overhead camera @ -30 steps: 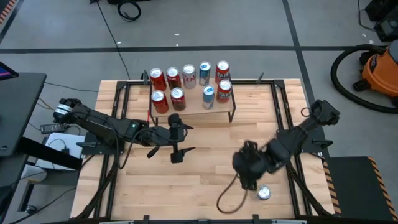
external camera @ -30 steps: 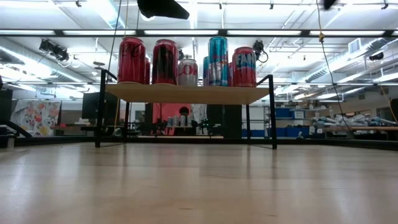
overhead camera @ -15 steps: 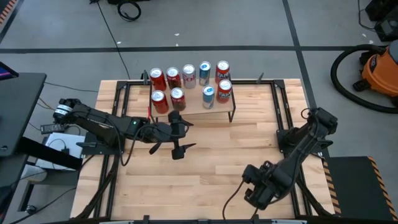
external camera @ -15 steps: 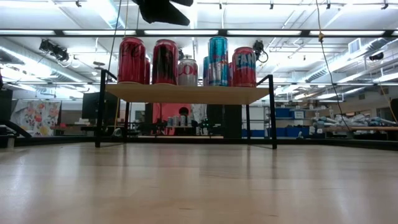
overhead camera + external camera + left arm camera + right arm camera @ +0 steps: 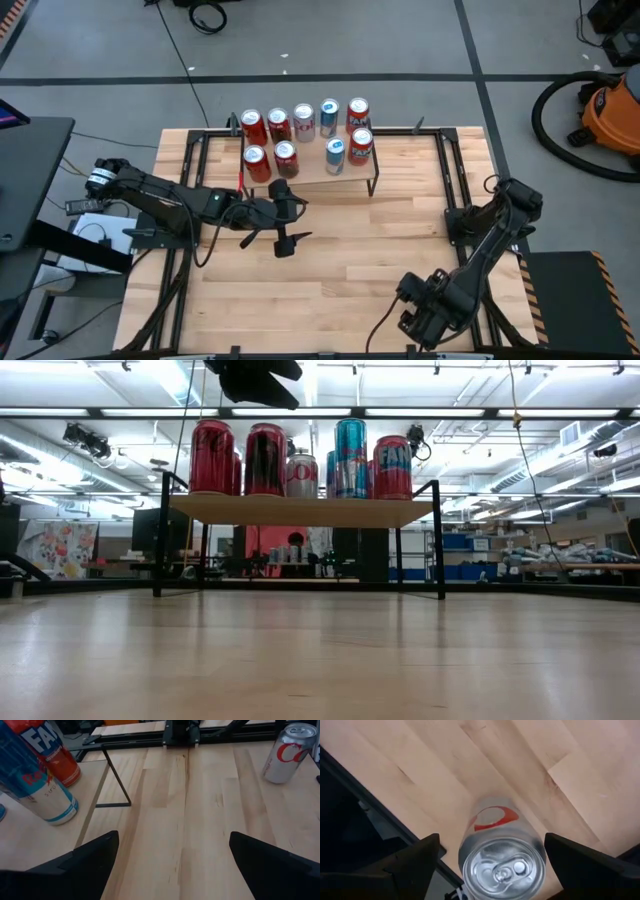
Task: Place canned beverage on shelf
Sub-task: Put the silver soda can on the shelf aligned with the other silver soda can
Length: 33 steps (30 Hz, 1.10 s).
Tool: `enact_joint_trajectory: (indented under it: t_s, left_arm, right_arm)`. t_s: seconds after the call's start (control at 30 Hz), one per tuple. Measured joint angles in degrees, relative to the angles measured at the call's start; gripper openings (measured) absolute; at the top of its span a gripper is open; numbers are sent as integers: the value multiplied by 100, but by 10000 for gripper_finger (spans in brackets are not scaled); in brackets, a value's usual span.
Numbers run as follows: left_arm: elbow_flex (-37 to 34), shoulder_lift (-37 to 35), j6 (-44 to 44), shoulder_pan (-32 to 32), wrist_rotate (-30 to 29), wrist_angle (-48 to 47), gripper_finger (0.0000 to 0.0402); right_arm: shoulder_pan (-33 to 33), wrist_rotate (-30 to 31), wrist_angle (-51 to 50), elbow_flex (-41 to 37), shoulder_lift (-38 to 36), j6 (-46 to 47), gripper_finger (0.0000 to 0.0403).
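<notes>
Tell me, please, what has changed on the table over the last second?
The right gripper moved toward the table's near right corner and now hangs open above the upright silver can with red lettering, not gripping it. The left gripper hovers open, barely moved. The light-wood shelf on black legs and its nine cans are unchanged.

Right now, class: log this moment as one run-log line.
left pincer: open, hovering before shelf | right pincer: open, straddling silver can upright at table's near edge | cans on shelf: several

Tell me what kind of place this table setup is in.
Probably a robotics lab or workshop: concrete floor, an orange shop vacuum beside the table, and rows of ceiling strip lights over workbenches behind.
</notes>
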Motion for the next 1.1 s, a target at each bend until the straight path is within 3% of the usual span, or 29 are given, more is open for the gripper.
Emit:
enact_joint_trajectory:
  t_s: [0.23, 0.5, 0.67, 0.97, 1.1]
  left_arm:
    - [0, 0, 9, 0, 1, 9, 391]
    - [0, 0, 64, 0, 1, 4, 391]
    - [0, 1, 70, 0, 1, 3, 391]
    - [0, 2, 67, 0, 6, 42, 391]
    - [0, 30, 38, 0, 603, 156, 391]
  right_arm:
    - [0, -75, 138, -75, 159, 6, 371]
    - [22, -463, 1177, -806, 157, 91, 370]
    - [17, -742, 1263, -993, 159, 68, 358]
    - [-186, -989, 1175, -994, 157, -801, 318]
    - [-519, -972, 1056, -994, 153, -1512, 325]
